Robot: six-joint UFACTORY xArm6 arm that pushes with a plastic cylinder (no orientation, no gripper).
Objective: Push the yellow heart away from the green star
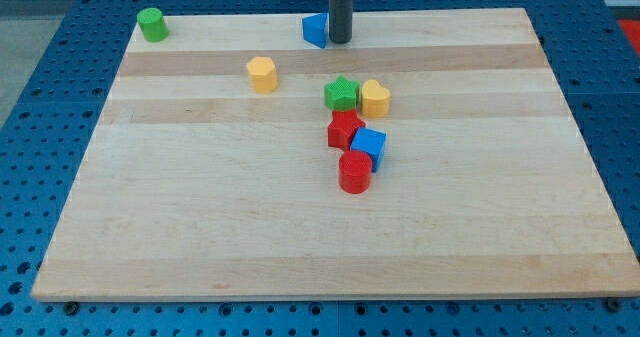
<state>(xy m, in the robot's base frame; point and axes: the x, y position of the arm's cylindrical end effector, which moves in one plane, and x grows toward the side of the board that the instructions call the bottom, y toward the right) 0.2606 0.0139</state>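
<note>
Yellow heart (376,98) touched the green star (341,94); my tip (340,41), a jawless end effector holding nothing, needed entry between them, pushing rightward.

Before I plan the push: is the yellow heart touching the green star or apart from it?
Touching: the yellow heart sits flush against the green star, on its right in the view, no board showing between them.

We take the green star (341,93) as our mark. The yellow heart (376,98) touches its right side. Just below it crowd a red star (345,130), blue cube (369,146) and red cylinder (355,172). Left of it, bare worktop (200,207) runs to a yellow block (262,74).
</note>
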